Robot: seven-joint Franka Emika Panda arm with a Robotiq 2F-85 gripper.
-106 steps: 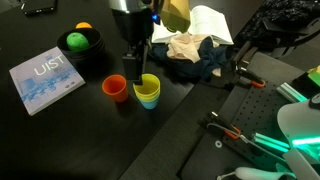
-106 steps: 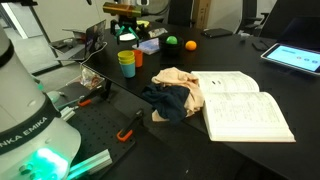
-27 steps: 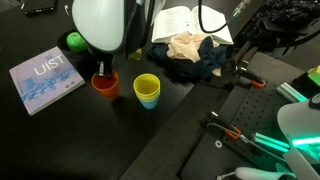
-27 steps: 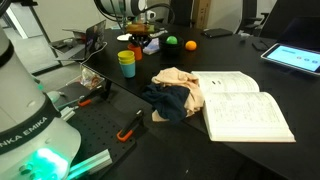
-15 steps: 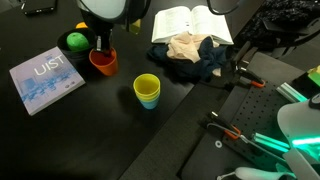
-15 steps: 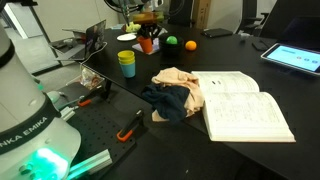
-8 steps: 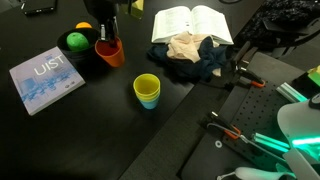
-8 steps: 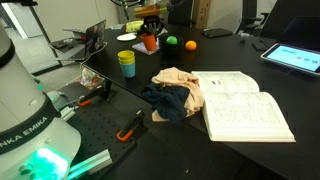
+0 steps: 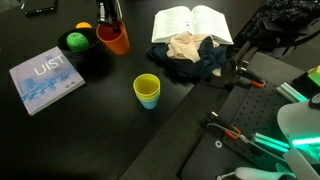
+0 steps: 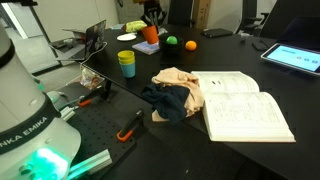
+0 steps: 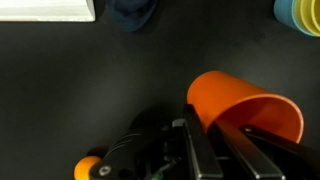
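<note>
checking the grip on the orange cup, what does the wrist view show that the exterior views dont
Only the wrist view: close up, the gripper closed on the wall of the orange cup at its rim.

Only the exterior views: the green ball, the UIST book, the tools, and the cup hanging tilted above the table.

Both: the orange cup in the shut gripper, the yellow and blue cup stack and the dark blue cloth.
</note>
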